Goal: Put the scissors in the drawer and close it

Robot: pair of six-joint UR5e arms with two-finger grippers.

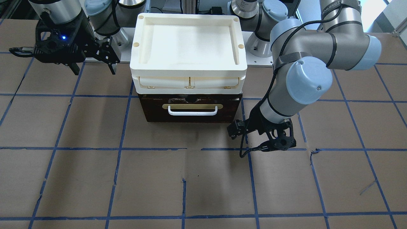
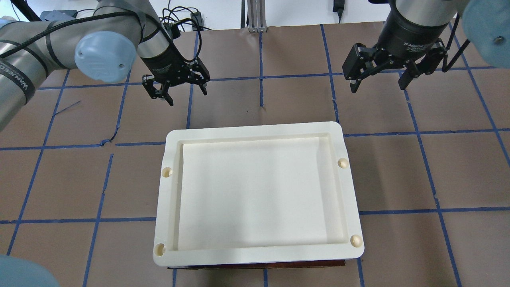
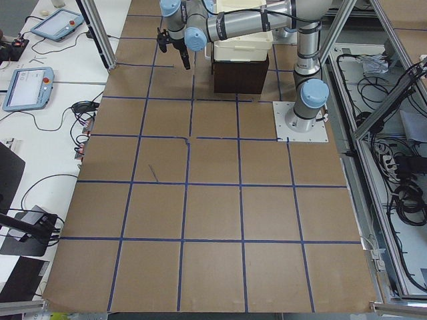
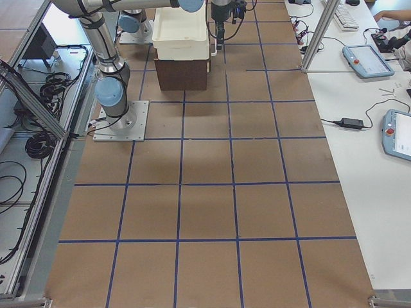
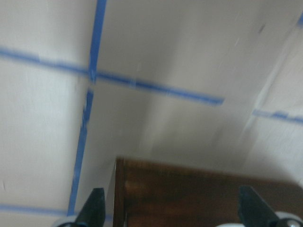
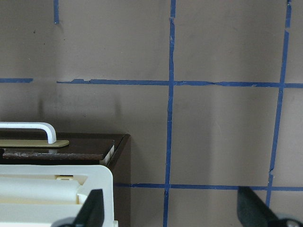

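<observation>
The drawer has a dark brown chipped front, a brass plate and a white bar handle. It sits pushed in under the cream box, and no pale-wood inside shows. The scissors show in no view. My left gripper is open and empty, hanging over the table beyond the drawer's front, towards its left end. Its wrist view shows the brown wood just below it. My right gripper is open and empty, raised off to the box's right. Its wrist view shows the drawer's corner and handle.
The cream plastic tray-topped box stands on the dark brown cabinet and hides it from above. Brown table surface with blue tape lines lies all around. Pendants and cables lie on the side benches.
</observation>
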